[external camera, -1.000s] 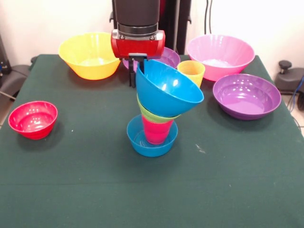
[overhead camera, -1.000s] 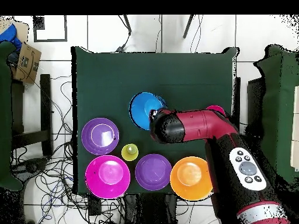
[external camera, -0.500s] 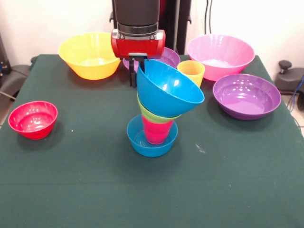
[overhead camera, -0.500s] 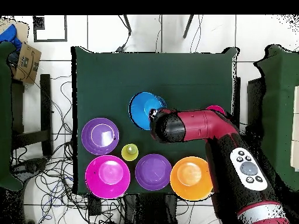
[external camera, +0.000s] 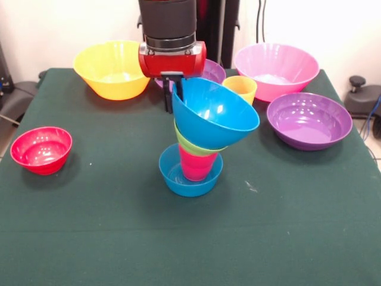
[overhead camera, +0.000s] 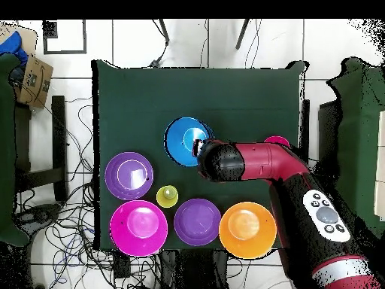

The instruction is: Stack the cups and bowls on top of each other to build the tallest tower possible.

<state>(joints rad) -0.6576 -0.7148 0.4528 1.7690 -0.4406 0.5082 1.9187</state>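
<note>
The tower stands mid-table: a small blue bowl (external camera: 189, 177) as base, a red cup (external camera: 196, 165) in it, and a lime green bowl (external camera: 193, 145) on the cup. A medium blue bowl (external camera: 217, 113) (overhead camera: 186, 141) rests tilted on the green one, its mouth facing up and right. My gripper (external camera: 173, 89) (overhead camera: 201, 153) is shut on this bowl's far-left rim, one finger inside and one outside. A yellow cup (external camera: 240, 89) (overhead camera: 167, 196) stands upright behind the tower.
A large yellow bowl (external camera: 111, 68) (overhead camera: 246, 229) sits at the back left in the front view and a large pink bowl (external camera: 275, 68) (overhead camera: 138, 227) at the back right. There is one purple bowl (external camera: 308, 120) (overhead camera: 128, 174) on the right, and another (external camera: 209, 71) (overhead camera: 197, 221) behind the arm. A red bowl (external camera: 40, 149) (overhead camera: 277, 141) lies left.
The gripper has shifted slightly with the blue bowl. In the front view the bowl has moved a little to the right and sits less steeply tilted on the tower.
</note>
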